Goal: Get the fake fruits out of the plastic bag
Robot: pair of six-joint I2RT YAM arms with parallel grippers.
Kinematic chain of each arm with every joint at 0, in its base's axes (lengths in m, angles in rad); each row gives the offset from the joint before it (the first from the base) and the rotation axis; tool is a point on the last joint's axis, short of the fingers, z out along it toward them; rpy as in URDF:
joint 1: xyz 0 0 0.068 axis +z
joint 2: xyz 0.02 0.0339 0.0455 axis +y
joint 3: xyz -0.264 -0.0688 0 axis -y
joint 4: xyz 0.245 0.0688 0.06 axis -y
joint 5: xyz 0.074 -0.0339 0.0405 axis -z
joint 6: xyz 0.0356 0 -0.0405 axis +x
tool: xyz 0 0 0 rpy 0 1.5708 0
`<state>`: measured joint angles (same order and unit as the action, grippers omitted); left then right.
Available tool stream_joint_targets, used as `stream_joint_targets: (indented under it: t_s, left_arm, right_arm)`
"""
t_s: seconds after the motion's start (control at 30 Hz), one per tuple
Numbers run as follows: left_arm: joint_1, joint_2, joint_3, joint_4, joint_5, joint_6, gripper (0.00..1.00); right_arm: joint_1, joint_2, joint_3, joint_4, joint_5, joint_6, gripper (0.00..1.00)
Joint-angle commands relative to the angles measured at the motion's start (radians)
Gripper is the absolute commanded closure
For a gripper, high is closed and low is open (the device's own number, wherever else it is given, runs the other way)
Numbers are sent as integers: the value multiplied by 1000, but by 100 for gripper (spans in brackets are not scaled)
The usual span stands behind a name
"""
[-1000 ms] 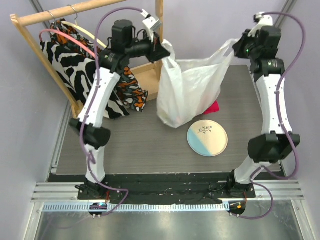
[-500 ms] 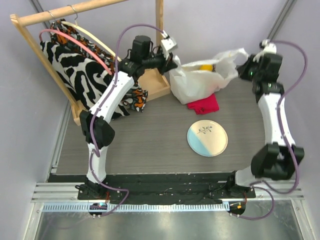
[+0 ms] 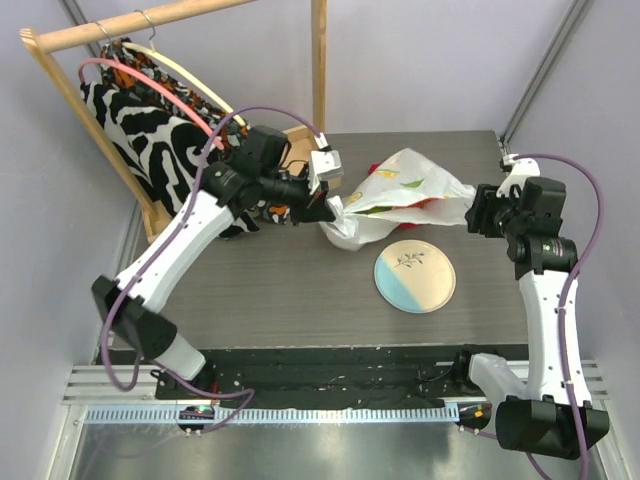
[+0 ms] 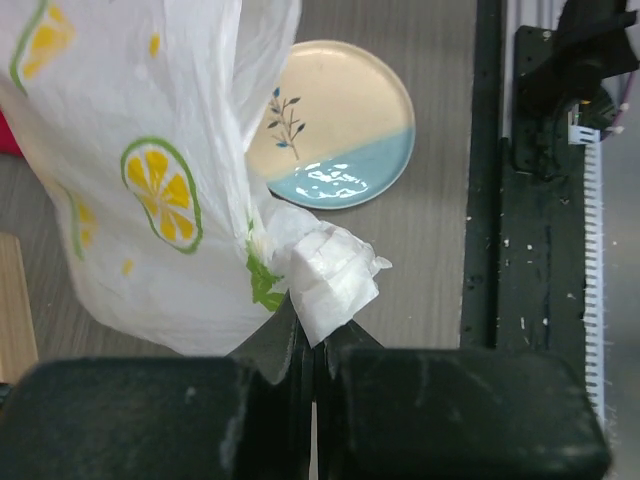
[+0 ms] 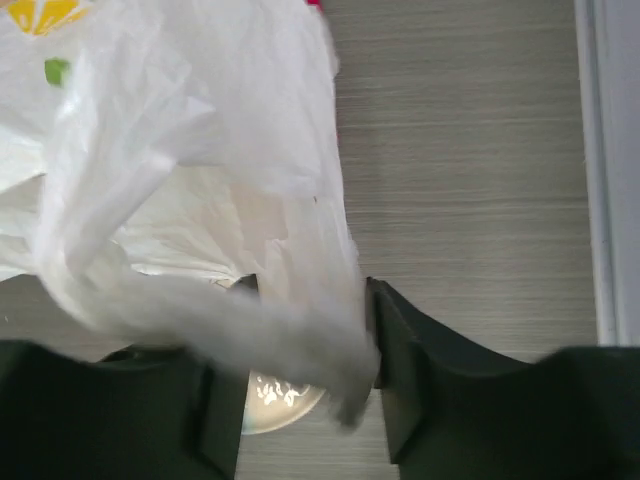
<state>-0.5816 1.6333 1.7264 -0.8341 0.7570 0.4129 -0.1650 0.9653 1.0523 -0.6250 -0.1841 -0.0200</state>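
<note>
Lowered plastic bag (image 3: 400,192): left gripper (image 4: 308,335) clamps it, right gripper (image 5: 308,292) spread around it.

left gripper (image 4: 312,335) is clamped tight on a scrunched-up bit of the bag (image 4: 130,150), which hangs there with its lemon slice prints facing us, plate (image 4: 335,125) sitting on the table (image 4: 430,270) just behind, cream and blue with a little sprig

White plastic bag (image 4: 130,150), yellow-green citrus prints; plate (image 3: 415,279) cream and light blue, twig motif
</note>
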Motion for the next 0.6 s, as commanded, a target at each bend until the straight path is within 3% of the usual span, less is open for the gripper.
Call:
stream_joint_targets:
  t_s: [0.0,0.07,0.2,0.3,0.33,0.5,0.57]
  left_arm:
    - [-23,-119,-79,70,18,-98,100]
    - [-30,-118,-134,108,-8,-132,100]
    - [-32,-112,-191,167,-18,-238,100]
    - [-32,-145,-234,188,-1,-289,100]
    - [-32,-157,-244,191,-2,-293,100]
    - [-32,-234,-352,199,-50,-318,100]
    - [-32,-259,-366,197,-59,-324,100]
  right_arm:
    - [-1,4,182,-94,-93,-139,37]
    - [1,39,335,-143,-249,-167,33]
    - [28,69,485,-185,-449,-176,29]
    - [126,67,496,-182,-444,-198,29]
    - [222,70,492,-180,-427,-204,30]
    - [433,144,482,-180,-420,-178,44]
    - [487,161,468,-192,-443,-182,55]
